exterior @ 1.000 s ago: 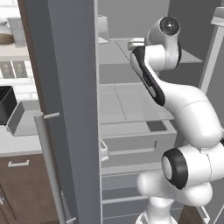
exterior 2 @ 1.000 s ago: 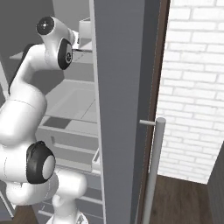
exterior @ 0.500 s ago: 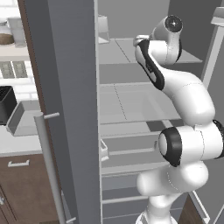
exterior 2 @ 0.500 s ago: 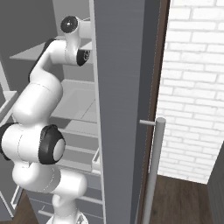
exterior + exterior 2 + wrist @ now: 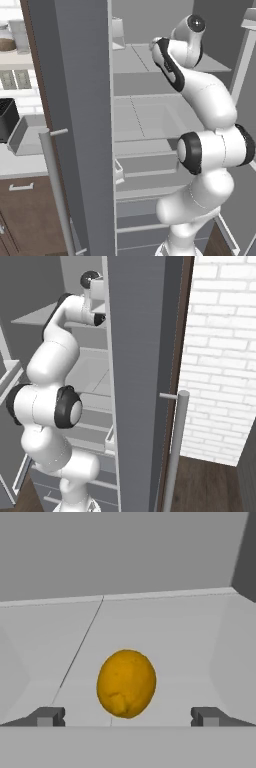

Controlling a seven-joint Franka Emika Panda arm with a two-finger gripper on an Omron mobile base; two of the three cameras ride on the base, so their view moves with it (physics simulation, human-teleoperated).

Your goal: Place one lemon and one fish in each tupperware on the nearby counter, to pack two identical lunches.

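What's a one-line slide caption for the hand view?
Open hand lined up on an orange-yellow lemon resting on a pale grey shelf, fingertips either side.

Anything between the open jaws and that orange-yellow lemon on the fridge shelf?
Nothing. In the hand view the lemon sits centred ahead of the gripper, with bare pale shelf around it.

An orange-yellow lemon (image 5: 126,683), oval and standing on end with a dimpled skin, rests on a pale grey shelf. It sits centred between the wide-spread jaws, just ahead of their tips, touching neither.
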